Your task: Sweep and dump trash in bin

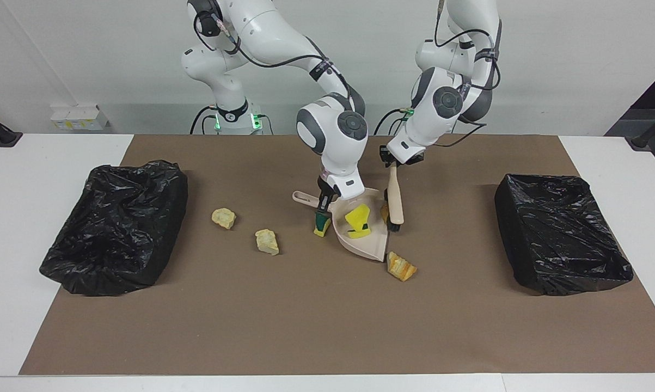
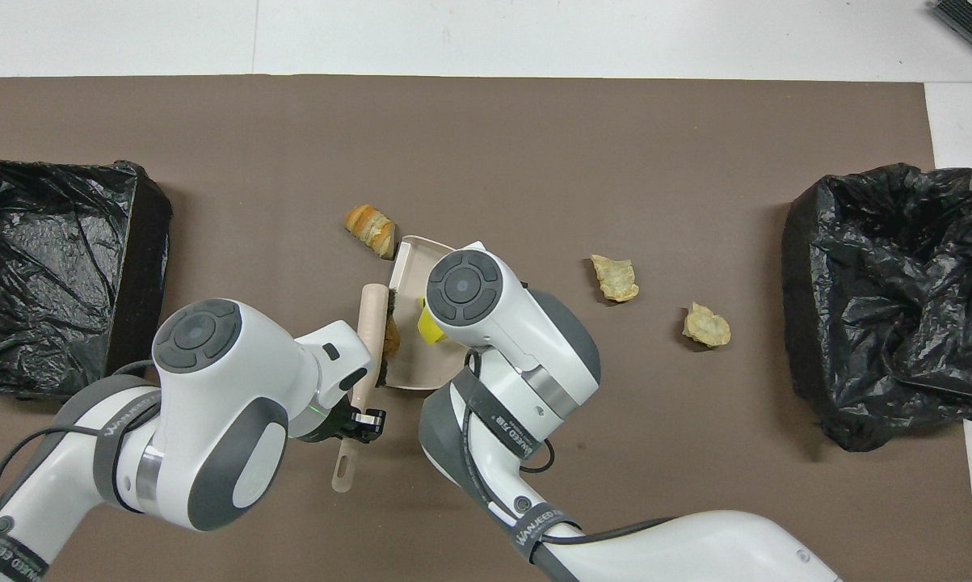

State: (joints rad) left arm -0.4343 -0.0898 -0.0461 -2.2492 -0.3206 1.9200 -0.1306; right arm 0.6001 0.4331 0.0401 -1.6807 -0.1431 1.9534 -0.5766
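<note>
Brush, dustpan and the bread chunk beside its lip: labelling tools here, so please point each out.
Brush [image 1: 395, 199], facing view, on its pale back.
Dustpan [image 1: 372, 245], facing view, on its bare floor.
Bread chunk [image 1: 401, 267], facing view, on its crust.

One camera sits high across the table, facing both robots, whose bases stand at the frame's top. The other hangs above their end, looking steeply down. Both share the brown mat [image 1: 316, 316] [image 2: 486, 145] and both black bins.
</note>
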